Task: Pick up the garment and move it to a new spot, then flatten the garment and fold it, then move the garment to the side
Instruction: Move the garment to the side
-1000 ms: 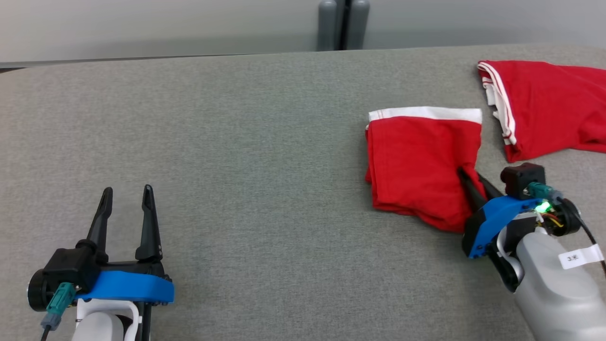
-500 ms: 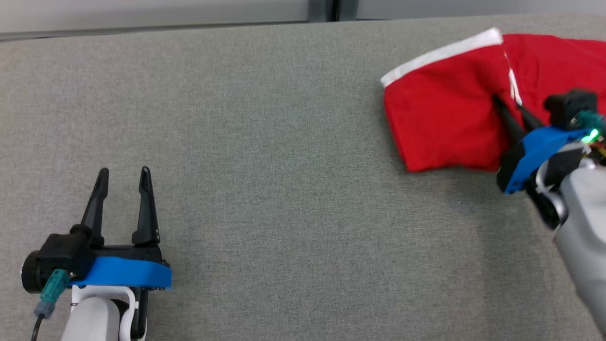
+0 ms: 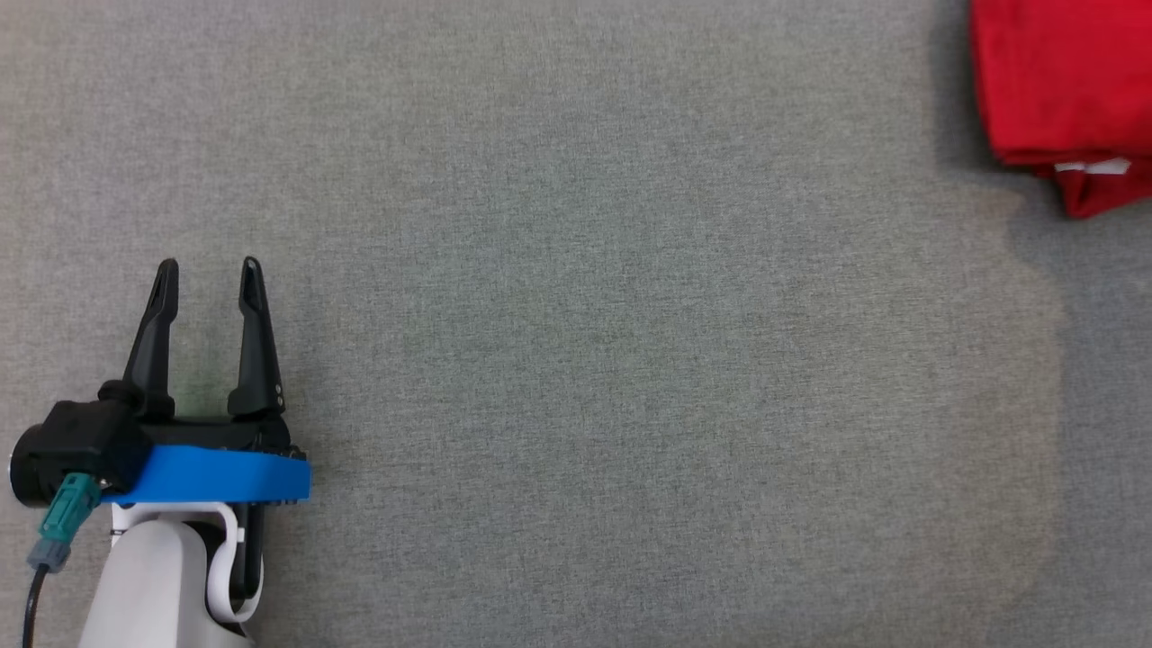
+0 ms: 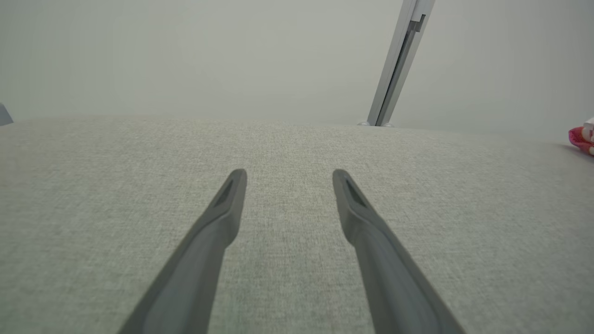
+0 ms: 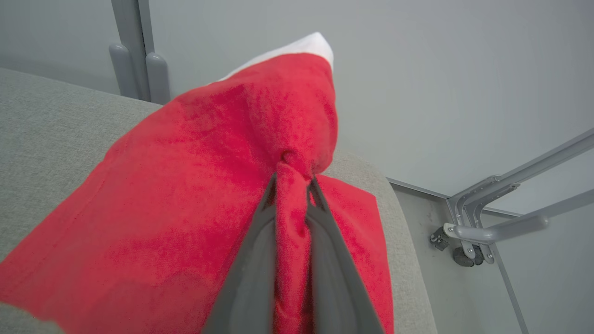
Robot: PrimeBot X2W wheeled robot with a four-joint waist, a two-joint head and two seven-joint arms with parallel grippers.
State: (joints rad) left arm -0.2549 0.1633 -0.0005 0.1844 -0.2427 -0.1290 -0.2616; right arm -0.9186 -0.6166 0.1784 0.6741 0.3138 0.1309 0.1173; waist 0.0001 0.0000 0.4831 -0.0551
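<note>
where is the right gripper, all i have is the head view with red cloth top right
Observer: In the right wrist view the right gripper is shut on a bunched fold of the red garment.
Operator: is the cloth flat or lifted
Observer: It is pulled up into a peak at the grip, white band topmost. Its lower edge seems to rest on the table.
Operator: how near the table edge
Observer: The table's rounded corner lies just past the garment, with a grey metal frame beyond it.

Grey fabric-covered surface [image 3: 576, 360], red garment [image 3: 1062, 81] partly resting at its right edge
</note>
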